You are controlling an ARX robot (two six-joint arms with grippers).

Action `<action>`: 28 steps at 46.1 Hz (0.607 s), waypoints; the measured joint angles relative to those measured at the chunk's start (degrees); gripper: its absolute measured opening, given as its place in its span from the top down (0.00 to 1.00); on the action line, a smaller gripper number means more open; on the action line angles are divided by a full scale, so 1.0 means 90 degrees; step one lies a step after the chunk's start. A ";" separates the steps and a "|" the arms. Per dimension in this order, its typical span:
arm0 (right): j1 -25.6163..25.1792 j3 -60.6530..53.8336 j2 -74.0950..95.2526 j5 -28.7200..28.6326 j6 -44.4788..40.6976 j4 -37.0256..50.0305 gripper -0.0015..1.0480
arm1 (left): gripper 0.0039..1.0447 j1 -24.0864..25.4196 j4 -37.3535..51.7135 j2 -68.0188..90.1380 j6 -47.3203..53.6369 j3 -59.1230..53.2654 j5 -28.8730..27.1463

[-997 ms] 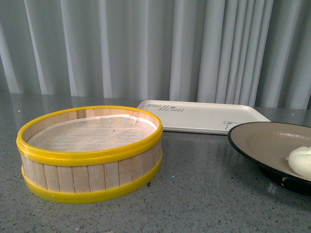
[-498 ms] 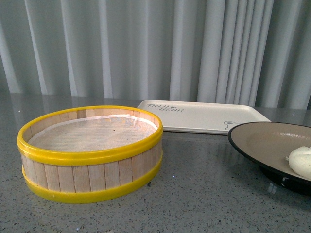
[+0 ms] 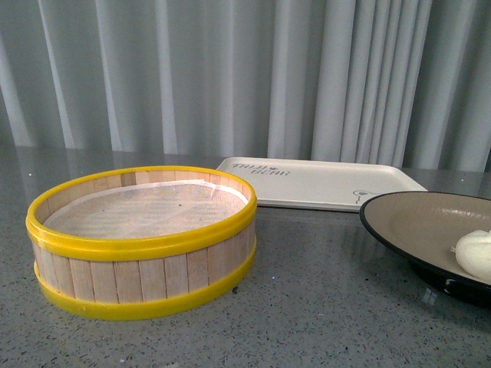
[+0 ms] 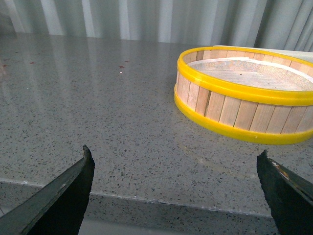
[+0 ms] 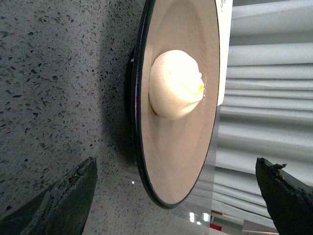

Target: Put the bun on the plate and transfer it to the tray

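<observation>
Bun [image 5: 175, 84] on plate [image 5: 182, 149] — tray [image 3: 322, 184] nearby

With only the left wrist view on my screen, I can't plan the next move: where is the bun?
Observer: The bun lies on the plate; the right wrist view shows it there.
Operator: Is that plate on the tray yet?
Observer: No. In the front view the plate stands on the table, right of the steamer basket, with the tray behind it.
Operator: What's the right claw doing?
Observer: The right claw is open and empty, pointing at the plate's rim.
</observation>
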 joint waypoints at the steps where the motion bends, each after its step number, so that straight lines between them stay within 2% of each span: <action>1: 0.0032 0.0000 0.0068 0.0007 0.0002 0.0092 0.08 | 0.06 0.0000 0.0000 0.0000 0.0000 0.0000 0.0000; 16: 0.0476 0.0000 0.0772 0.0333 0.0240 0.0775 0.08 | 0.06 0.0000 0.0000 0.0000 0.0002 0.0000 0.0000; 17: 0.0488 0.0000 0.0799 0.0345 0.0277 0.0797 0.10 | 0.06 0.0000 0.0000 0.0000 0.0000 0.0000 0.0000; 22: 0.0488 -0.0012 0.0906 0.0386 0.0318 0.0804 0.29 | 0.06 0.0000 0.0000 0.0000 0.0000 0.0000 0.0000; 28: 0.0447 -0.0104 0.0942 0.0384 0.0311 0.0775 0.45 | 0.06 0.0000 0.0000 0.0000 0.0000 0.0000 0.0000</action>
